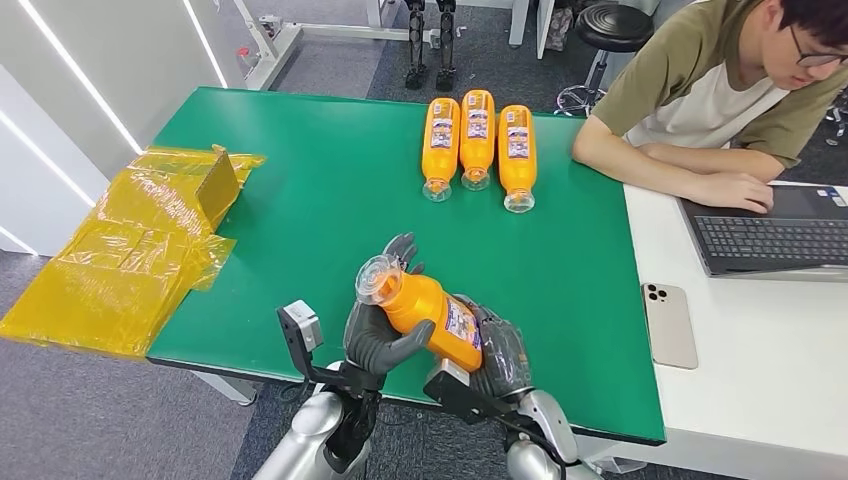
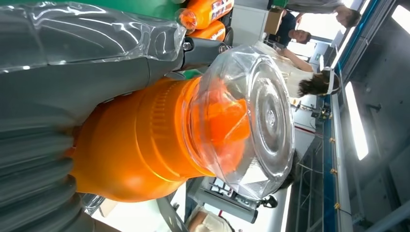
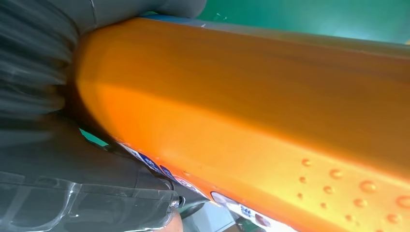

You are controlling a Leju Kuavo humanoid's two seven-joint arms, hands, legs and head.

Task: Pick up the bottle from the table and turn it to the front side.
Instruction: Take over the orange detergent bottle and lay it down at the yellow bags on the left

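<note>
An orange bottle (image 1: 428, 312) with a clear cap (image 1: 378, 277) hangs above the near edge of the green table (image 1: 320, 200), lying on its side with the cap towards the far left. My left hand (image 1: 385, 330) is partly open round its neck end, fingers stretched out on the far side. My right hand (image 1: 495, 355) holds the bottom end, where the label shows. In the left wrist view the bottle (image 2: 145, 140) and its cap (image 2: 251, 121) sit close against the thumb. Up close in the right wrist view, the bottle's (image 3: 251, 101) orange side has a strip of label along one edge.
Three more orange bottles (image 1: 477, 145) lie side by side at the table's far edge, caps towards me. Crumpled yellow wrapping (image 1: 130, 250) covers the left end. A person (image 1: 720, 90) sits at the right by a laptop (image 1: 780, 235); a phone (image 1: 670, 325) lies on the white table.
</note>
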